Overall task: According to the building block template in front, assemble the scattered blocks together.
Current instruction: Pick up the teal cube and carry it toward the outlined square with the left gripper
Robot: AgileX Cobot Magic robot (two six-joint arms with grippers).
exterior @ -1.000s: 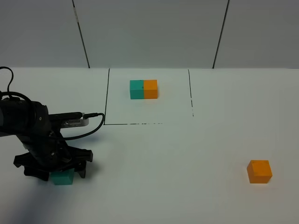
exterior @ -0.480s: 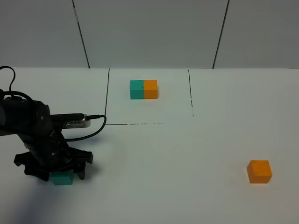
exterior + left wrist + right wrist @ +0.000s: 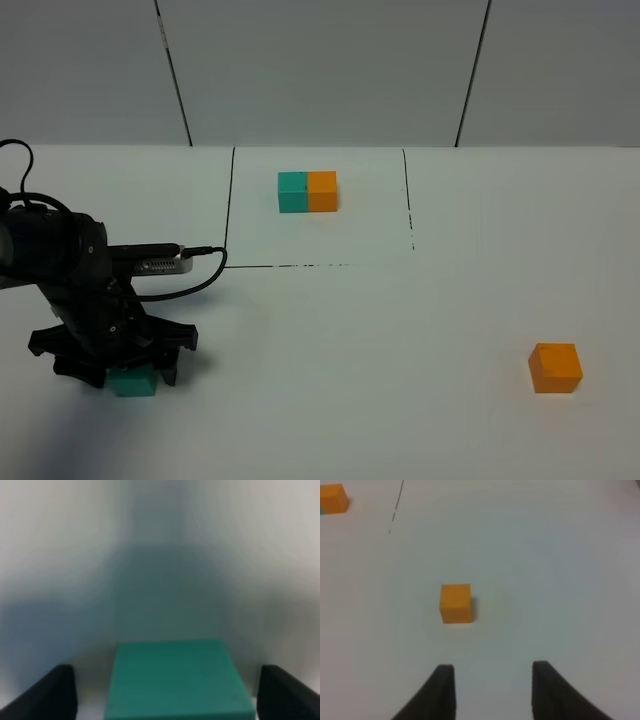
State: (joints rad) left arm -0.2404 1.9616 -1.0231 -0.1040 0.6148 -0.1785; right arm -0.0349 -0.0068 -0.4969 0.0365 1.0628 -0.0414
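Note:
The template (image 3: 308, 191), a teal cube joined to an orange cube, lies at the back inside the black-lined square. The loose teal cube (image 3: 133, 381) sits on the table at front left. My left gripper (image 3: 128, 372) is down over it. In the left wrist view the cube (image 3: 177, 680) lies between the fingers (image 3: 47, 695), with a gap on each side; the gripper (image 3: 167, 695) is open. The loose orange cube (image 3: 555, 367) sits at front right. In the right wrist view my right gripper (image 3: 492, 690) is open and empty, short of the orange cube (image 3: 455, 603).
Black lines (image 3: 229, 210) mark a square on the white table around the template. A black cable (image 3: 190, 272) loops from the left arm. The right arm is out of the exterior view. The template's orange end shows in the right wrist view (image 3: 332, 499).
The left arm has shifted very slightly over the teal cube. The cubes have not moved.

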